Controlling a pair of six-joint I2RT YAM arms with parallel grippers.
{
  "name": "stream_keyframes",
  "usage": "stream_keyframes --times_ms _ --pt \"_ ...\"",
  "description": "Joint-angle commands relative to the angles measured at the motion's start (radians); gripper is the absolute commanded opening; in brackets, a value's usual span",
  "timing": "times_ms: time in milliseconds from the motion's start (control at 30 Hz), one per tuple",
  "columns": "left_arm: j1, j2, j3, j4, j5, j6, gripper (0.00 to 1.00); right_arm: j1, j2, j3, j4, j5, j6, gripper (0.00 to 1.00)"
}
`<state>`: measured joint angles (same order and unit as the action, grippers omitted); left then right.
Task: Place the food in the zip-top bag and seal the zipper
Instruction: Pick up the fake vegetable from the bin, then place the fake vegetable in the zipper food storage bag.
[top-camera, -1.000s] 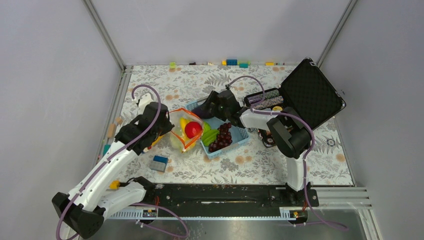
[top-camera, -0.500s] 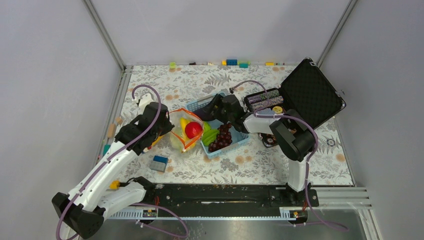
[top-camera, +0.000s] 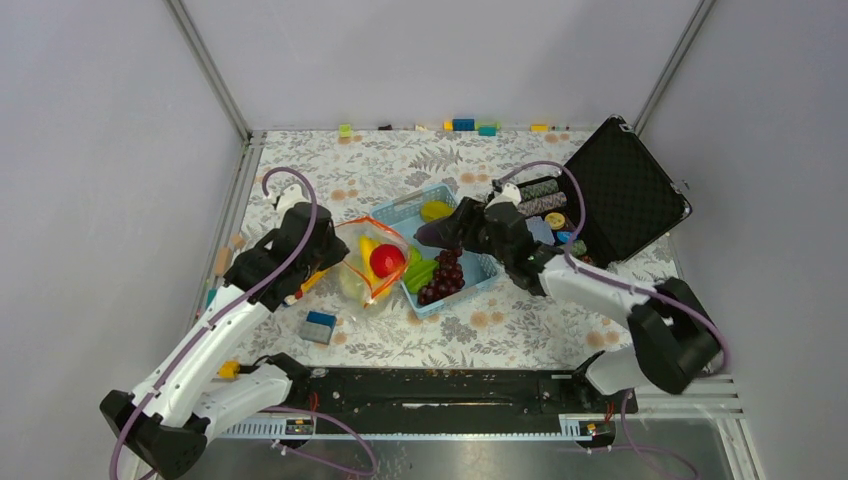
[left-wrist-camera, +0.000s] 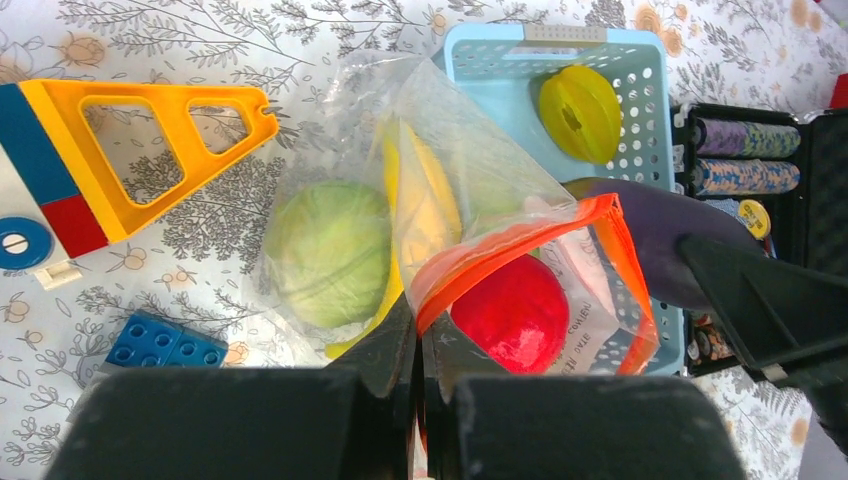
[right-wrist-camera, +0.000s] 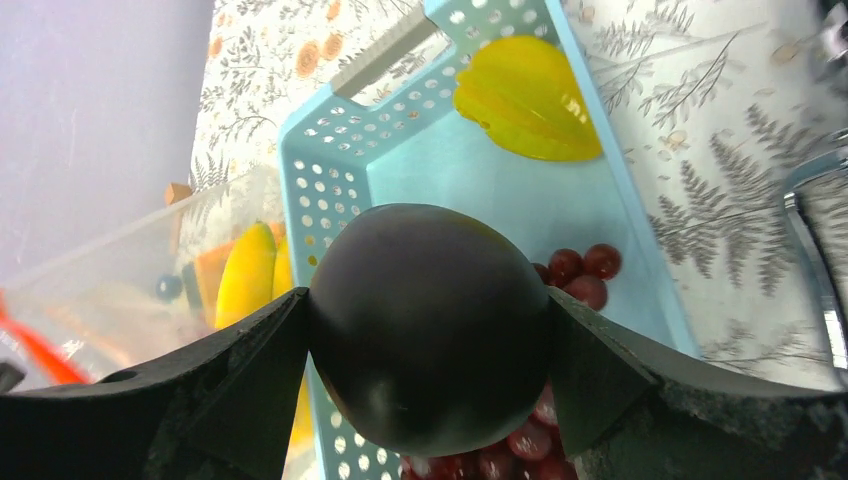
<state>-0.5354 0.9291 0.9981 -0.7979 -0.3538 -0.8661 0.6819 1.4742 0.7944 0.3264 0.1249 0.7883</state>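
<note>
The clear zip-top bag (top-camera: 368, 268) lies left of the light-blue basket (top-camera: 398, 212). A red apple (top-camera: 386, 259), a yellow banana (top-camera: 368, 245) and a pale green cabbage head (left-wrist-camera: 325, 250) are inside the bag (left-wrist-camera: 480, 190). My left gripper (left-wrist-camera: 420, 320) is shut on the orange-red zipper strip (left-wrist-camera: 520, 245) and holds the mouth open. My right gripper (right-wrist-camera: 425, 300) is shut on a dark purple rounded food piece (right-wrist-camera: 430, 320) above the basket (right-wrist-camera: 330, 150). Dark grapes (top-camera: 445, 275), green pieces (top-camera: 420, 272) and a yellow-green piece (top-camera: 436, 210) lie in the basket.
An open black case (top-camera: 620, 190) with rolls of poker chips (top-camera: 535, 200) stands right of the basket. A blue block (top-camera: 320, 326) lies near the bag. A yellow-orange triangle toy (left-wrist-camera: 150, 140) lies left of the bag. Small blocks (top-camera: 463, 125) line the far edge.
My right arm has swung right and nearer, carrying the dark purple piece off the basket's far end. The yellow-green piece now shows there. My left gripper keeps its hold on the zipper.
</note>
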Motion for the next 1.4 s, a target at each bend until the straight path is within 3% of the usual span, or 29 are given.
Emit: stream_keyframes --times_ms 0,267,433,600,833,1033,1233,1367 --pt "0.006 -0.008 0.052 0.018 0.062 0.013 0.00 0.018 -0.198 -0.025 -0.099 0.053 -0.205 0.29" --pt "0.005 0.017 0.073 0.022 0.117 0.026 0.00 0.080 -0.524 -0.018 -0.238 0.000 -0.356 0.28" --pt "0.005 0.013 0.079 0.030 0.138 0.031 0.00 0.160 -0.578 0.055 -0.295 -0.091 -0.399 0.28" --pt "0.004 0.014 0.084 0.032 0.165 0.036 0.00 0.298 -0.459 0.169 -0.350 -0.084 -0.456 0.28" --pt "-0.001 -0.006 0.070 0.045 0.209 0.026 0.00 0.420 -0.202 0.307 -0.300 0.229 -0.453 0.26" --pt "-0.002 -0.019 0.061 0.061 0.276 0.032 0.00 0.473 -0.042 0.419 -0.288 0.331 -0.470 0.26" --pt "-0.003 -0.032 0.046 0.077 0.301 0.030 0.00 0.492 0.023 0.447 -0.271 0.230 -0.436 0.37" --pt "-0.003 -0.056 0.043 0.078 0.295 0.023 0.00 0.492 0.057 0.468 -0.318 0.212 -0.429 0.66"
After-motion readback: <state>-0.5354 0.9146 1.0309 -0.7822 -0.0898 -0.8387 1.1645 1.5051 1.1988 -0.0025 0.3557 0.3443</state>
